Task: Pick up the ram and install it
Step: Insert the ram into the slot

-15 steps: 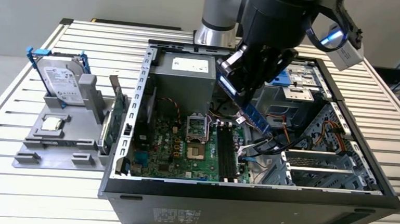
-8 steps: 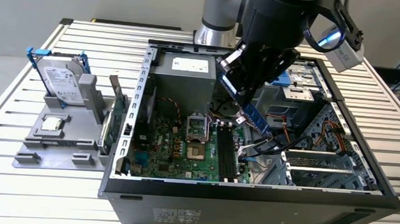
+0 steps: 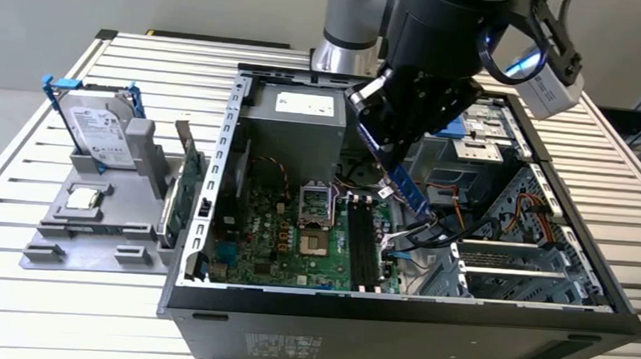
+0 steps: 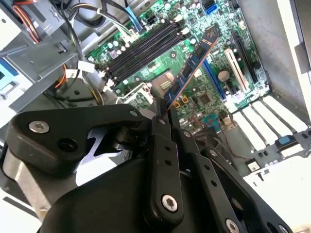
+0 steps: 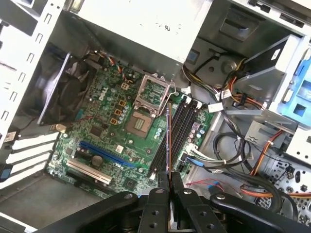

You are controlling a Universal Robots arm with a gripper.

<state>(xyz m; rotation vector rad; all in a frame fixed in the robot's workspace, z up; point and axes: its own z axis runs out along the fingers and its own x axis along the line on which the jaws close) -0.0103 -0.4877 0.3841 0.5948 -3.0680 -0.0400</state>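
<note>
My gripper is shut on the ram, a thin, narrow board with small black chips. I hold it tilted above the open computer case. In the second wrist view the ram sticks out from the black fingers over the motherboard. In the first wrist view the ram shows edge-on, beside the long black memory slots and above them. The slots lie below the stick, and the ram hangs clear of them.
A silver hard drive with blue rails stands on a grey fixture at the exterior view's left. A green expansion card stands against the case's outer wall. Inside are the processor socket, power supply and loose cables.
</note>
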